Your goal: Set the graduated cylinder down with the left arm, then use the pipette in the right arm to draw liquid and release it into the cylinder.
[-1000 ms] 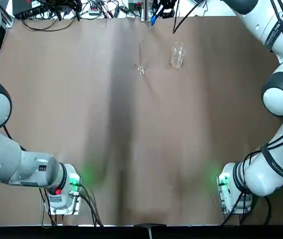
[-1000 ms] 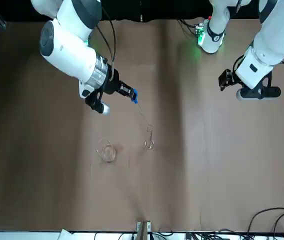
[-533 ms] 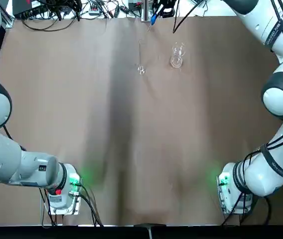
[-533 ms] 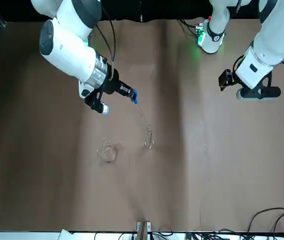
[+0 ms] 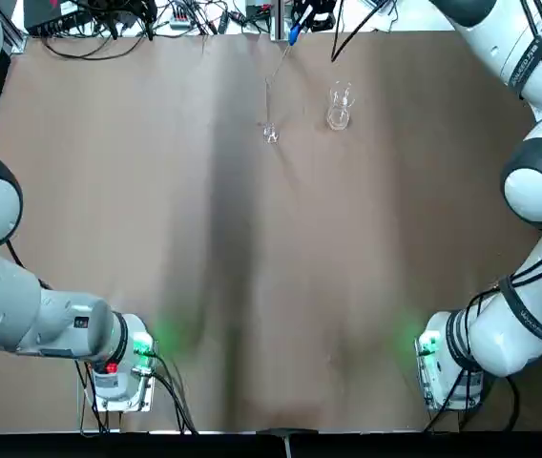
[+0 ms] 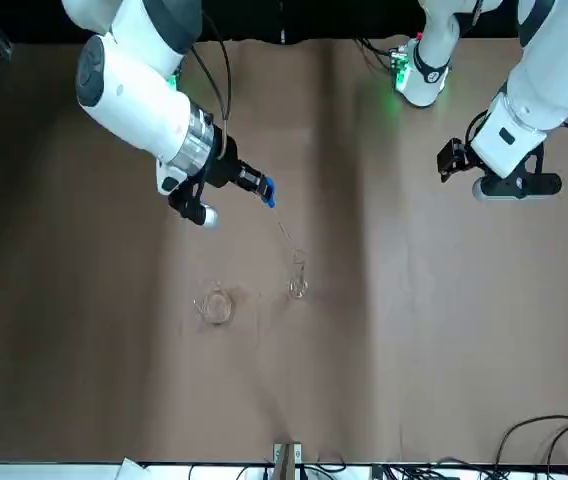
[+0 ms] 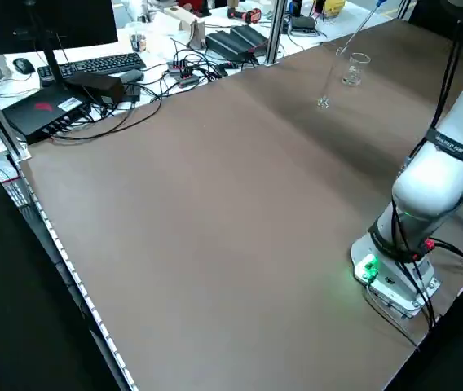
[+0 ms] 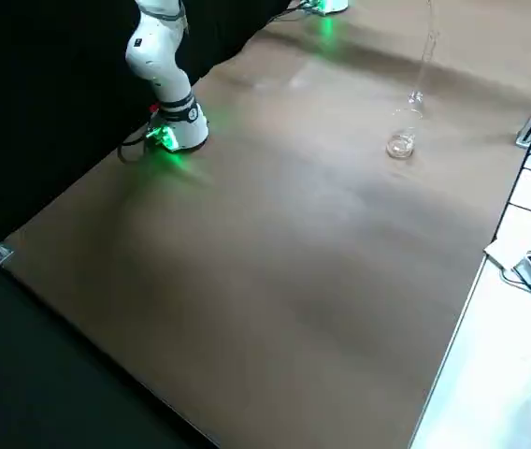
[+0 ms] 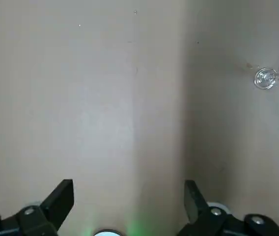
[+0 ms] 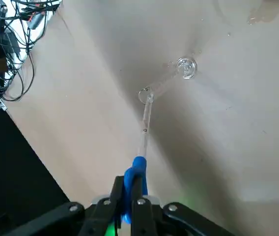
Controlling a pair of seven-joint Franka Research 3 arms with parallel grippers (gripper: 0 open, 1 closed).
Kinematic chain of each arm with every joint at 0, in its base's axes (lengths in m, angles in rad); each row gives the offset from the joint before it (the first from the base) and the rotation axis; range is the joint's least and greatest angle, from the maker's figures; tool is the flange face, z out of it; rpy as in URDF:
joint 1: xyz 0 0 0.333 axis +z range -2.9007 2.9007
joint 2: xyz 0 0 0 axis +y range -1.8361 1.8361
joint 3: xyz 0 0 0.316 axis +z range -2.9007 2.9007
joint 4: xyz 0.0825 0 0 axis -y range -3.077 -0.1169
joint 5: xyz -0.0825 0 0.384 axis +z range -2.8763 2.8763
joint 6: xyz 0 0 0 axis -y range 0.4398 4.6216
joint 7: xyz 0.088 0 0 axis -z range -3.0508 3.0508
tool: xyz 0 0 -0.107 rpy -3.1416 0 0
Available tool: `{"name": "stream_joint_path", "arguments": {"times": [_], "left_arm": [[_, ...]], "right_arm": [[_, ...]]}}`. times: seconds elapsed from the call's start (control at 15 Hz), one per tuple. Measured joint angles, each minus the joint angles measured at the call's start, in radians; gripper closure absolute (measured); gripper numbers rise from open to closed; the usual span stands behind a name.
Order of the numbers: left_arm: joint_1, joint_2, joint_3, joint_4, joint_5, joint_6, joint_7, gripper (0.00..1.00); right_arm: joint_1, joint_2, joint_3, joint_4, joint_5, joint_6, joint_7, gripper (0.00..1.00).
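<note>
Right claw (image 10: pixel 130 189) grips pipette (image 10: pixel 146 123) above graduated cylinder (image 10: pixel 185 68)

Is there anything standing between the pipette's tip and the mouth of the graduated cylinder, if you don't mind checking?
Nothing visible: the clear, blue-bulbed pipette reaches the slim glass cylinder's mouth; the squat glass beaker stands aside.

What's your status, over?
Right gripper shut on pipette, tip at cylinder's mouth. Left gripper open, off to the side. Nothing seen blocking.
</note>
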Motion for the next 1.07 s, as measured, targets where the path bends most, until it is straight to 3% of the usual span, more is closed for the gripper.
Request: {"name": "stream_joint_path", "arguments": {"times": [1.07], "left_arm": [[0.0, 0.0, 0.0, 0.0, 0.0, 0.0, 0.0, 0.01]], "right_arm": [[0.0, -0.001, 0.0, 0.013, 0.0, 0.001, 0.002, 0.93]]}}
